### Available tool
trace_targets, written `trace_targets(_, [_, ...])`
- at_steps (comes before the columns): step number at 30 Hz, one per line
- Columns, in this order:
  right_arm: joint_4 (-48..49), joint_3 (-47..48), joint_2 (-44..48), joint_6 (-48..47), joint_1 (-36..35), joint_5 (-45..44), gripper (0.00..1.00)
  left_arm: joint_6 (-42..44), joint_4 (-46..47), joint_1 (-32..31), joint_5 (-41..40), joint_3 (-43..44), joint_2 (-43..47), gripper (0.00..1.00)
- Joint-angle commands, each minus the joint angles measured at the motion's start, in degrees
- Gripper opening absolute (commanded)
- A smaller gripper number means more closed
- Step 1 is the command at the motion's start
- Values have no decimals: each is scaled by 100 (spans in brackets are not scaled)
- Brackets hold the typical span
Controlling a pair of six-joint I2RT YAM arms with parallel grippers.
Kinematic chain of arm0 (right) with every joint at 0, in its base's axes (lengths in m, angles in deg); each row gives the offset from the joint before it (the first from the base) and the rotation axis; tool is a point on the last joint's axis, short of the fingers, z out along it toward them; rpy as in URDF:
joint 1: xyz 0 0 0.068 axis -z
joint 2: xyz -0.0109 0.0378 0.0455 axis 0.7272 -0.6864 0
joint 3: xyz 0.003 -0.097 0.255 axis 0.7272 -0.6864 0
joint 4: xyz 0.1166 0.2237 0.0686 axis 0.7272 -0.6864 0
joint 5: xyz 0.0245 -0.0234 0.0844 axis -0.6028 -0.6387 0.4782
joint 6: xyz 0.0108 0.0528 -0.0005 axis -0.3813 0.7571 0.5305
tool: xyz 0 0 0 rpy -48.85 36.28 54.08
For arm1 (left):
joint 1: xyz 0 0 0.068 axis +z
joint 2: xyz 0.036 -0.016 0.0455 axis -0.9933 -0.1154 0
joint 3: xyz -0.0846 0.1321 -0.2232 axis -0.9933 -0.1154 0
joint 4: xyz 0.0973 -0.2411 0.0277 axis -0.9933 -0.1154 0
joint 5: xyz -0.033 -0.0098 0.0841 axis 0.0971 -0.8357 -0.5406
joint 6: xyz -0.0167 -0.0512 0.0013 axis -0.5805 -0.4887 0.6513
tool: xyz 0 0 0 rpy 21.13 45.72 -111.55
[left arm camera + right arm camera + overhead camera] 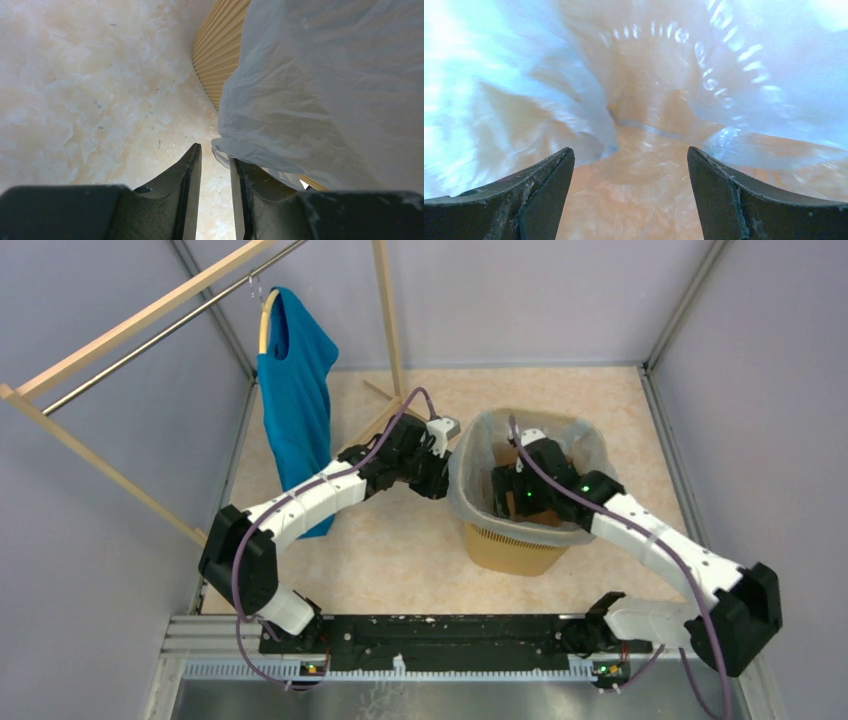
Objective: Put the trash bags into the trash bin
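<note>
Right gripper (630, 150) fingers spread wide, gripping nothing, deep inside trash bag (470, 490), likely pressing it down into trash bin (510, 552). Left gripper (215, 154) narrowly parted, empty, beside the bag's hem draped over the rim, probably placed to tuck it.

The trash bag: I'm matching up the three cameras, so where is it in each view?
Top external: trash bag right of centre, draped over the trash bin rim.
Left wrist: upper right, hanging over the ribbed bin wall.
Right wrist: fills the view beyond the open right gripper.
Shared landmark: the bin, its perforations showing through the bag in the right wrist view.
</note>
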Motion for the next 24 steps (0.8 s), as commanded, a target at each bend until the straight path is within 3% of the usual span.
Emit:
trace_targets(1, [-384, 739, 736, -108, -72, 25, 84, 38, 33, -4, -143, 204, 54, 37])
trace_targets(18, [-637, 1620, 2010, -302, -72, -745, 88, -59, -240, 139, -658, 96, 772, 69])
trace_targets(24, [-546, 1452, 2662, -560, -68, -562, 88, -173, -503, 530, -695, 115, 995, 72])
